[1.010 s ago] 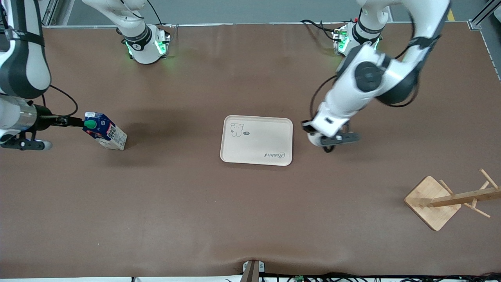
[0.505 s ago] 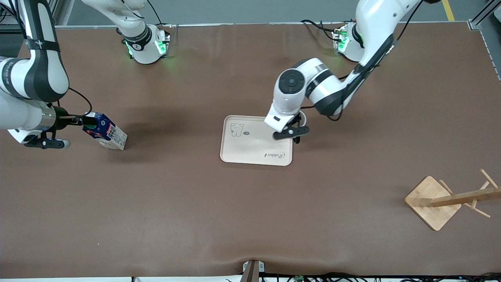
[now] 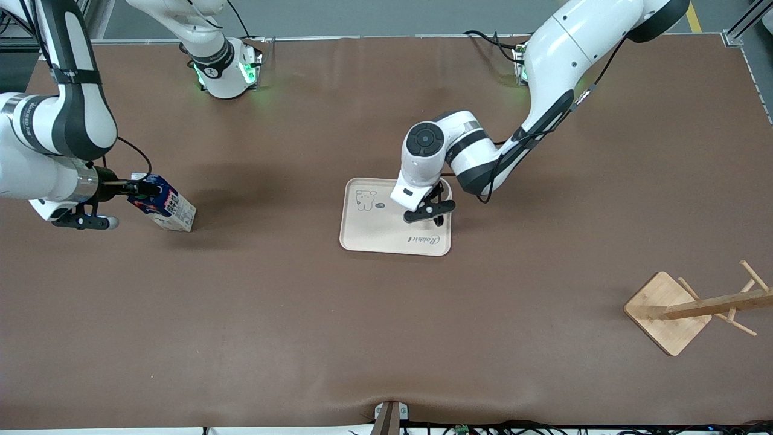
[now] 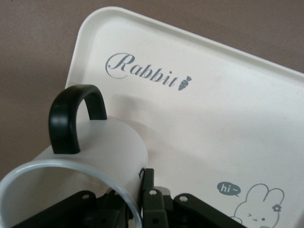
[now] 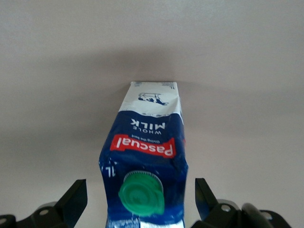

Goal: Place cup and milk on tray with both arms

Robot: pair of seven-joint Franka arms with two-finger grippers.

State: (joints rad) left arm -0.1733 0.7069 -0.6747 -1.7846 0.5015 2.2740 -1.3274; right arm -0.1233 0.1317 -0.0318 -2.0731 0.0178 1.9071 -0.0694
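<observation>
Hovering over the tray (image 3: 368, 232), left gripper (image 3: 430, 209) clamps the cup (image 4: 80, 161) by its rim: lower level, then release; right gripper (image 3: 145, 188), jaws wide, straddles the milk (image 3: 166, 208) standing toward its table end

The wide brown tabletop (image 3: 386, 314) looks matt and slightly cloth-like, with a soft wrinkle at its near edge. The flat cream rectangular tray (image 3: 386, 232) has a smooth, dull plastic look with printed grey drawing and script. The small white mug with a black handle (image 4: 80, 161) looks smooth, its handle faintly glossy. The dark blue gable-top milk carton (image 5: 147, 137) is coated paper with a slight sheen; its round green cap (image 5: 141, 192) is ridged plastic. The square pale rack base with pegs (image 3: 667, 311) is bare, matt wood
</observation>
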